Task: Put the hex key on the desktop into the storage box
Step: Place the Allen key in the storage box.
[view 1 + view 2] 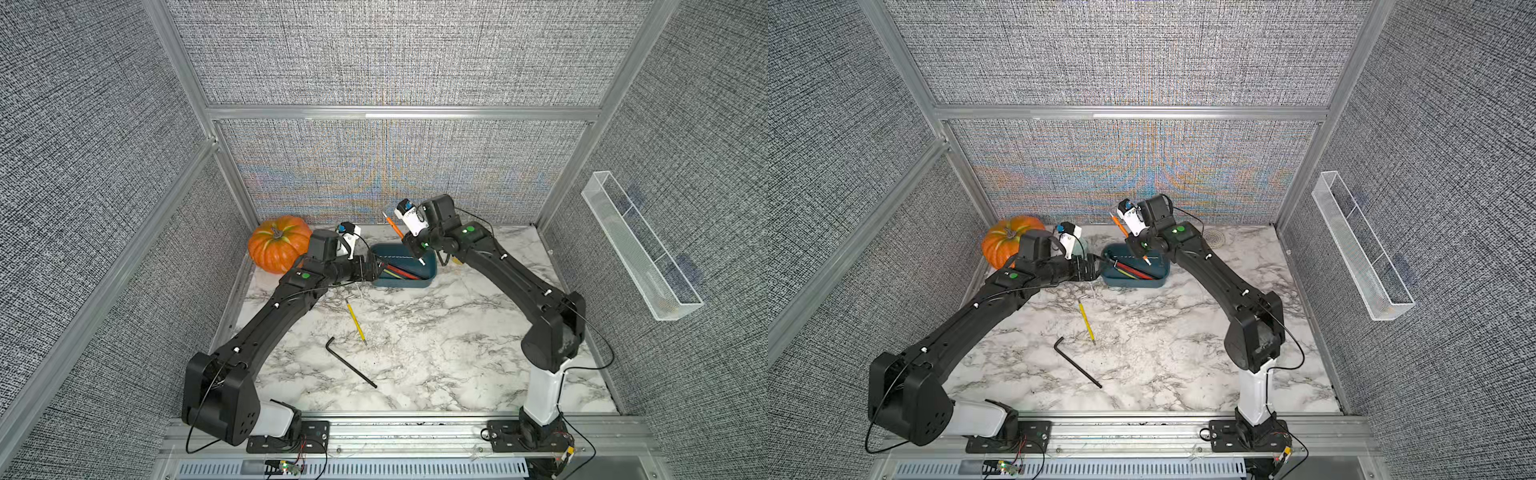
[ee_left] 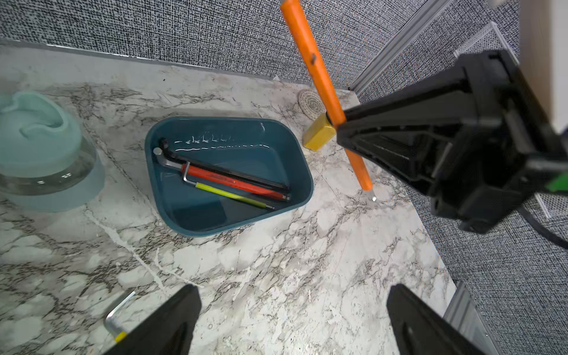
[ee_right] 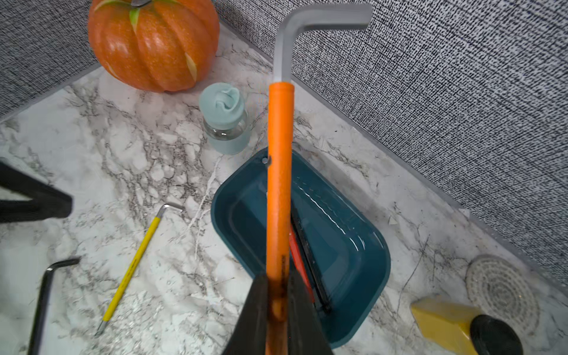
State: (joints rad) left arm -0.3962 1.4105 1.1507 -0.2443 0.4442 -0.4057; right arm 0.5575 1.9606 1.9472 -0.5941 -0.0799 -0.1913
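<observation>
Over teal storage box (image 2: pixel 215 226), right gripper (image 3: pixel 277 284) pinching orange-sleeved hex key (image 3: pixel 279 184), left gripper (image 2: pixel 293 292) spread

Clamped in right tool (image 2: pixel 341 129): orange hex key (image 2: pixel 313 61), near storage box (image 2: pixel 255 159).

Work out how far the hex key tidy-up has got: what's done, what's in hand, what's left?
Done: three hex keys lie in the storage box. In hand: the right gripper holds the orange-sleeved hex key above the box. Left: the yellow-sleeved hex key and the black hex key lie on the desktop.
</observation>
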